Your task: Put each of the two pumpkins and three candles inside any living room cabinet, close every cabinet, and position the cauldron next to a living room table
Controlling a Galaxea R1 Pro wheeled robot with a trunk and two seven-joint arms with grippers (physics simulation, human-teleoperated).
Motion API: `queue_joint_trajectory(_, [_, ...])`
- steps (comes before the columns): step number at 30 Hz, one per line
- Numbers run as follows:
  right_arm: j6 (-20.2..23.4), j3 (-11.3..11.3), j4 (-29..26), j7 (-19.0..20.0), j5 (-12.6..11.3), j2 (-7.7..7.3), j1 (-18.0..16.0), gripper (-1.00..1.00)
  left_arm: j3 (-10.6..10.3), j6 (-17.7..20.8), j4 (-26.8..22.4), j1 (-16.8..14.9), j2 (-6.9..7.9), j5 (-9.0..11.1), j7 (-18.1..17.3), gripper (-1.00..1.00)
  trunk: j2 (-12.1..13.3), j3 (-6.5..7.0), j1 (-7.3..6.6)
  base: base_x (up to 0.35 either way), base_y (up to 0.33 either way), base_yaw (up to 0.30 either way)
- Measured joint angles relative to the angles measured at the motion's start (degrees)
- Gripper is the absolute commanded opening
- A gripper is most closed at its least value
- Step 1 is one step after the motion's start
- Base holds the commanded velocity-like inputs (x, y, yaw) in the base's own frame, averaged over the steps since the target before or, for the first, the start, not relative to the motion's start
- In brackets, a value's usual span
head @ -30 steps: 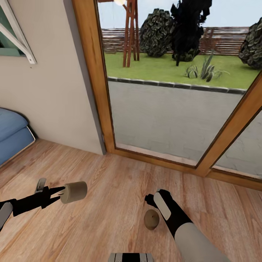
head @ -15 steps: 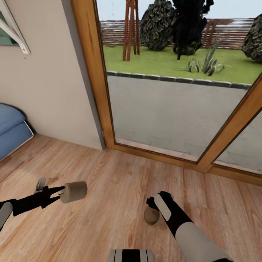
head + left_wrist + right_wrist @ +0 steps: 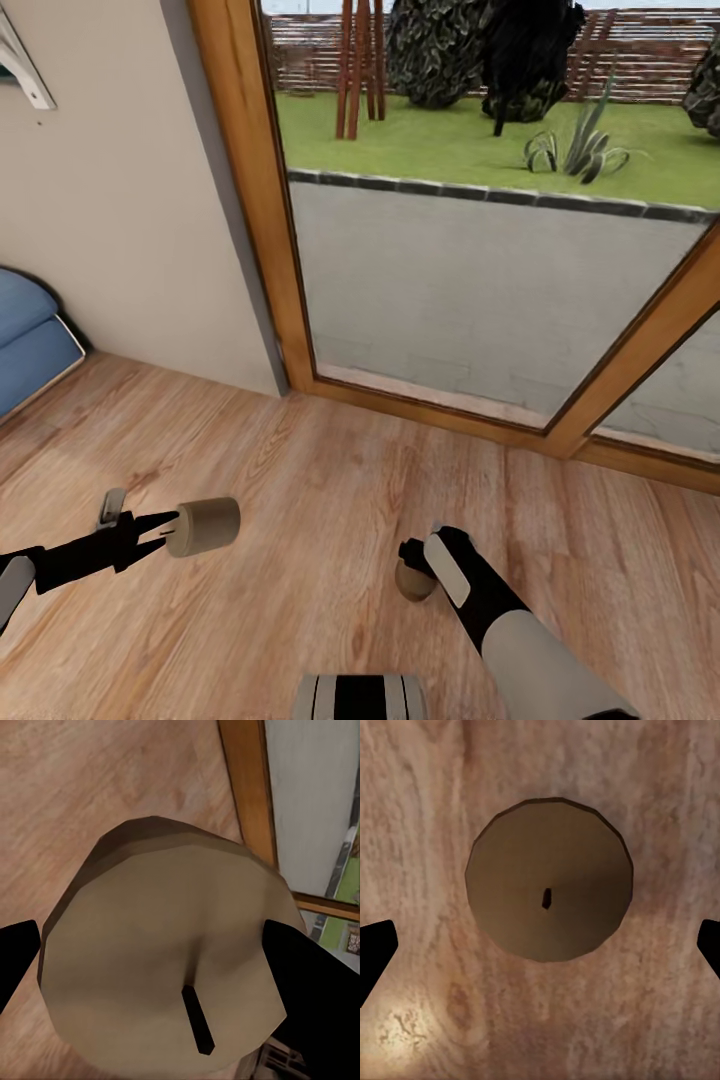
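Across the lower half of your head view lies a wooden plank floor [image 3: 300,470], warm brown with visible grain and knots, meeting a plain beige wall [image 3: 110,230] at the left. The upper right of the frame is taken by a tall glazed door with a broad wooden frame [image 3: 250,200]; through the glass you see a grey paved strip [image 3: 460,290], then a green lawn [image 3: 440,140] with dark shrubs and a slatted fence along the top edge. At the left edge, midway down, sits the corner of a blue cushion [image 3: 25,335] just above the floor. In the lower left of the frame your left gripper [image 3: 172,529] reaches in from the side and holds one candle [image 3: 204,526] sideways above the planks; in the left wrist view its dark fingertips [image 3: 315,982] press against either side of the candle's flat top, so it is clamped on that candle. In the lower middle of the frame your right gripper [image 3: 412,560] points down over a second candle [image 3: 412,582], which stands upright on the floor and is partly hidden by the arm. In the right wrist view this candle [image 3: 549,879] sits centred between the black fingertips [image 3: 375,956], which are spread wide and well clear of its sides.
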Motion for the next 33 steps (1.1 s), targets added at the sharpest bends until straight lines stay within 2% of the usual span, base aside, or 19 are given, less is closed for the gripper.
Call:
queue_joint_trajectory(11, [-2.36, 0.21, 0.52, 0.18, 0.05, -0.2, 0.0, 1.0, 0.02, -0.01, 0.0, -0.02, 0.0, -0.01, -0.25, -1.0, -0.15, -2.44, 0.28, 0.0, 0.0, 0.0])
queue_joint_trajectory(24, [-2.49, 0.51, 0.59, 0.36, 0.02, -0.11, 0.0, 1.0, 0.11, -0.02, 0.0, -0.02, 0.0, -0.04, -0.38, -1.0, -0.32, -5.32, 0.62, 0.0, 0.0, 0.0])
queue_joint_trajectory(29, [-2.56, 0.63, 0.61, 2.96, 0.04, -0.02, 0.0, 1.0, 0.19, 0.05, 0.0, -0.01, 0.0, -0.01, -0.37, -1.0, -0.39, -6.42, 0.75, 0.0, 0.0, 0.0])
queue_joint_trajectory(33, [-2.58, 0.68, 0.61, 3.65, 0.05, -0.09, 0.0, 1.0, 0.21, 0.18, 0.0, -0.02, 0.05, 0.16, -0.39, -1.0, -0.39, -6.43, 0.74, 0.0, 0.0, 0.0])
